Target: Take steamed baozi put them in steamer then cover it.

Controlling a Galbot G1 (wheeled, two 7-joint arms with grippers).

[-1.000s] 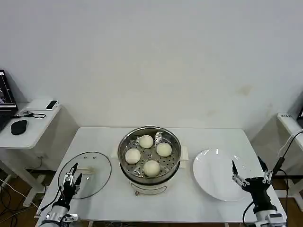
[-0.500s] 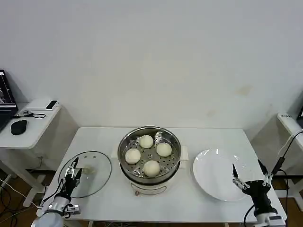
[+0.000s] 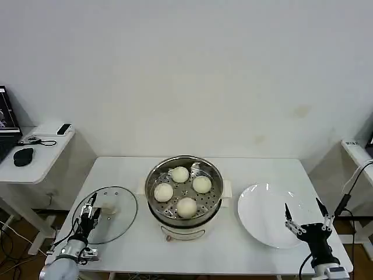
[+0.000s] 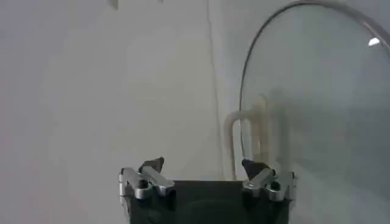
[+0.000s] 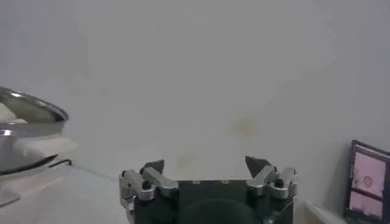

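Head view: four steamed baozi point(image 3: 186, 207) are seated in the steamer point(image 3: 184, 195). Left of it the cover point(image 3: 108, 214) lies flat, the left gripper point(image 3: 90, 213) spread at its handle point(image 4: 234, 143); the right gripper point(image 3: 304, 218) is splayed, empty. The glass is judged rigid, slippery, breakable; the handle is best pinched.

Black gripper bodies carry silver metal linkages, black-tipped jaws and trailing black cables.

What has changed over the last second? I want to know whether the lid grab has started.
The left claw has slid down toward the table's near edge, staying open by the cover handle, nothing gripped. The right claw dropped back slightly by the plate, open. The cover, the steamer and four baozi have not moved.
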